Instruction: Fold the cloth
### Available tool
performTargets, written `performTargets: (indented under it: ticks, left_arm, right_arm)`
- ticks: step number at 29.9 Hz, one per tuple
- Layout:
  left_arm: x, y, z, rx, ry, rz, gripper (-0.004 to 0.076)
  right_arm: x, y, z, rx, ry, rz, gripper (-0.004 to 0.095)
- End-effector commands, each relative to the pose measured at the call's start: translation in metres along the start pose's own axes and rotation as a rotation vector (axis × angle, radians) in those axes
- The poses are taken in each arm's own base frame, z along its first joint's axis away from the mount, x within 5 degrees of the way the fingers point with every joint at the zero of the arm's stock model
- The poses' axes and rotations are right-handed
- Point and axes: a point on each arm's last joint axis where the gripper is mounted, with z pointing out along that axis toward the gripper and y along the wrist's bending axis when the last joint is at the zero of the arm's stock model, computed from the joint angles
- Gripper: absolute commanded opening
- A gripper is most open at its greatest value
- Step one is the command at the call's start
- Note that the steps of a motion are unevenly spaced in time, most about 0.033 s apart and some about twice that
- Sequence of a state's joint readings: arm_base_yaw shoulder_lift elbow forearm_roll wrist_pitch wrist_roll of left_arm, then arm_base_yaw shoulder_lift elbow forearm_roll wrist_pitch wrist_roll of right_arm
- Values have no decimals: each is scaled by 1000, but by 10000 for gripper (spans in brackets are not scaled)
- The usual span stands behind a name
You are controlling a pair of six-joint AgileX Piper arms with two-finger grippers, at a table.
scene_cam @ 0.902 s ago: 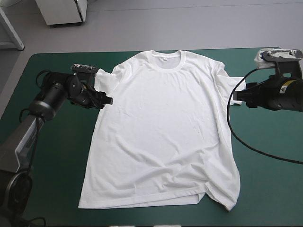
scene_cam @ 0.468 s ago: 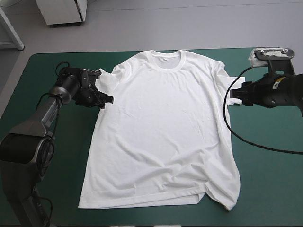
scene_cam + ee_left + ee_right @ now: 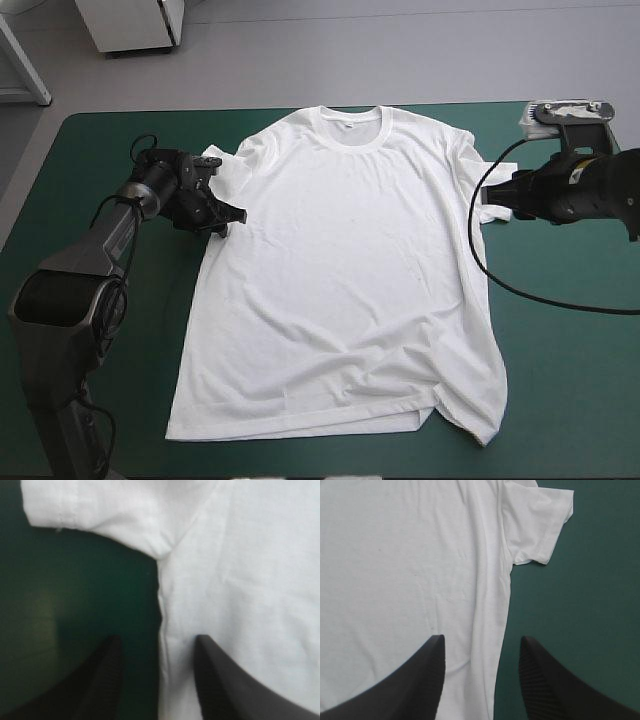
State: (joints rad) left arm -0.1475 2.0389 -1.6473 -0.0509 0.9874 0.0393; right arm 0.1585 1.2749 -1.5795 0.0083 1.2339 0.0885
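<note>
The T-shirt (image 3: 340,270) lies spread flat in the middle of the teal-green cover (image 3: 570,380). Its collar points to the table's far edge and its hem to the near edge, so its long axis runs far to near.

The high view shows the whole garment. There the left gripper (image 3: 228,215) hides part of the left sleeve (image 3: 212,160), and the right gripper (image 3: 492,203) part of the right sleeve (image 3: 497,172).

The wrist views show both pairs of black fingers spread apart. In each, the shirt's side edge runs between the fingers, one finger over white fabric and the other over the cover, with the sleeve just ahead of the fingertips. Whether any finger touches the fabric I cannot tell, though the left pair looks very close.
</note>
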Motion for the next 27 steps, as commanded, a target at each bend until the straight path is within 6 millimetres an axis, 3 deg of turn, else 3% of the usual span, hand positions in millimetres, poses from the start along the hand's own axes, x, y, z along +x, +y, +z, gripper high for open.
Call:
performTargets:
  ticks: [1,2,3,8,17,27]
  left_arm:
    - [-4,-5,-15,25,-43,-5,75]
    - [-4,-5,-15,18,-43,-1,-8]
    - [-4,-4,-15,14,-40,5,-16]
    - [-2,-4,-15,13,-22,6,-22]
    - [5,-5,-15,18,63,6,-22]
    - [1,-5,-22,18,46,7,-22]
  right_arm:
    - [-10,0,-7,1,-86,-11,424]
    - [-11,0,-3,2,-77,-11,424]
    - [-12,0,0,3,-68,-11,424]
    - [-17,0,27,8,-3,-10,424]
    - [-26,-13,99,39,169,30,424]
    - [-33,-18,173,14,290,37,424]
